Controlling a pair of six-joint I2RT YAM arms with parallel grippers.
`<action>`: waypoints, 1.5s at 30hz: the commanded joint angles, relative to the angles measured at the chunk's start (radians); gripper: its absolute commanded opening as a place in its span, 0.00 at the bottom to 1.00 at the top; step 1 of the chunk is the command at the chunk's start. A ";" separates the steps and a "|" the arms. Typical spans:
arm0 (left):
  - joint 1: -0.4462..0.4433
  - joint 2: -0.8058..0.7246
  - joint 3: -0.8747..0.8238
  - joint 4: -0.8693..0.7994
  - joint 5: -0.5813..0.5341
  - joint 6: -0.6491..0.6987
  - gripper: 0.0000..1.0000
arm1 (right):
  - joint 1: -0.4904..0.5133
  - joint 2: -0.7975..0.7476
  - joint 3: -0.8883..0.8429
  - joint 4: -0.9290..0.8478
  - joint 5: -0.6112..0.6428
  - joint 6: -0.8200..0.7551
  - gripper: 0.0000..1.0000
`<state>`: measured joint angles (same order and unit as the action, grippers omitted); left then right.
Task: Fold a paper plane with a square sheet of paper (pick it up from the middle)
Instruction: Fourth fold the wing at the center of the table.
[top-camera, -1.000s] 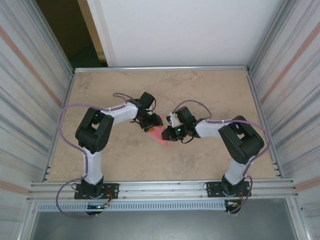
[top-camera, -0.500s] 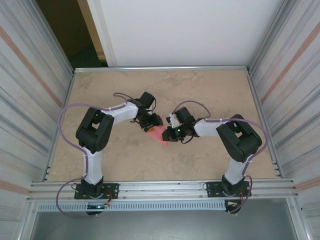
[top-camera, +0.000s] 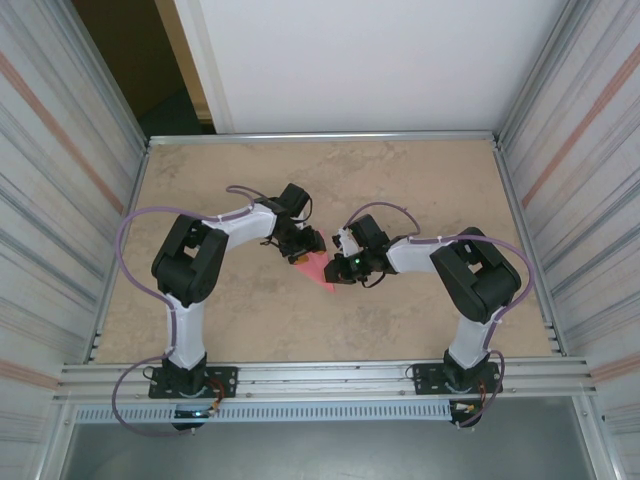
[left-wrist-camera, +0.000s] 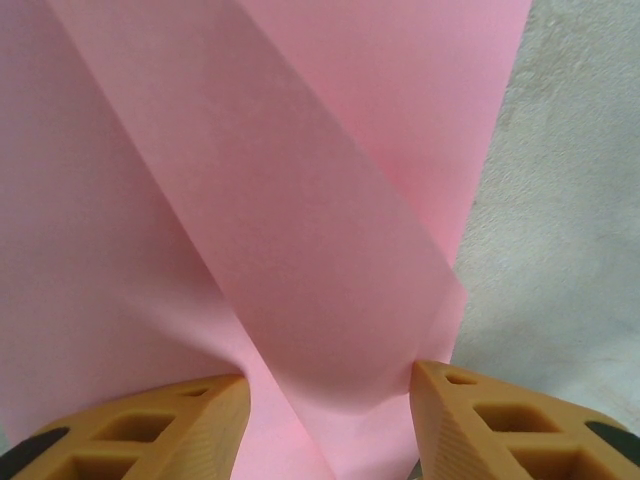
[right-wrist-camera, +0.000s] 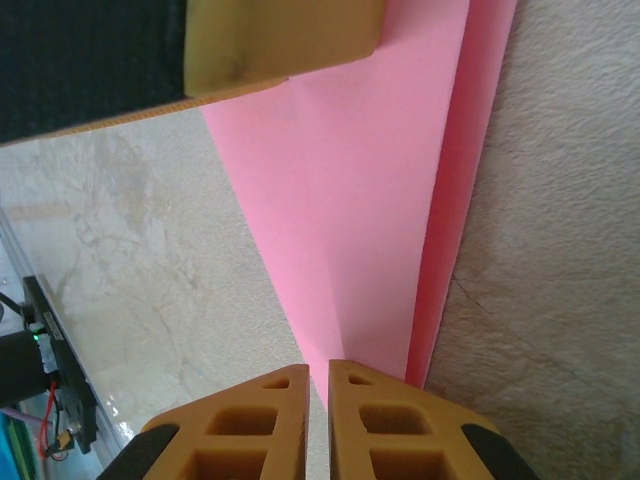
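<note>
The pink sheet of paper (top-camera: 318, 270), partly folded into a narrow pointed shape, lies on the table between my two grippers. In the left wrist view a folded flap of the paper (left-wrist-camera: 300, 200) bows up between the fingers of my left gripper (left-wrist-camera: 330, 385). Its jaws stand well apart, one at each side of the flap, and the gripper (top-camera: 303, 252) sits at the paper's far left end. My right gripper (right-wrist-camera: 319, 370) is shut on the pointed near end of the paper (right-wrist-camera: 370, 200), seen from above at the paper's right (top-camera: 336, 267). A left finger (right-wrist-camera: 280, 40) shows at the top of the right wrist view.
The beige stone-patterned table (top-camera: 400, 180) is boxed in by ribbed metal walls on the left (top-camera: 60, 200) and right (top-camera: 585, 200). A metal rail (top-camera: 330, 380) carrying both arm bases runs along the near edge. Purple cables loop off both arms.
The right arm's elbow has crept slightly to the left. The paper and both grippers keep their places and their openings.
</note>
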<state>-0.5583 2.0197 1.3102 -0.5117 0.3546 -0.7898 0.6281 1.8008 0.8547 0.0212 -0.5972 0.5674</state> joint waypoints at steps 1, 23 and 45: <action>0.002 0.153 -0.088 -0.139 -0.151 0.004 0.50 | 0.002 0.024 0.017 -0.025 0.019 -0.018 0.14; 0.015 0.043 -0.028 -0.117 -0.094 0.044 0.48 | 0.010 0.054 0.025 -0.122 0.091 -0.045 0.13; 0.082 -0.277 -0.369 0.630 0.290 0.061 0.19 | 0.015 0.087 0.073 -0.236 0.127 -0.086 0.11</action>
<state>-0.4732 1.7336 0.9752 -0.0635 0.5419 -0.6991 0.6403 1.8420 0.9337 -0.1162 -0.5442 0.5106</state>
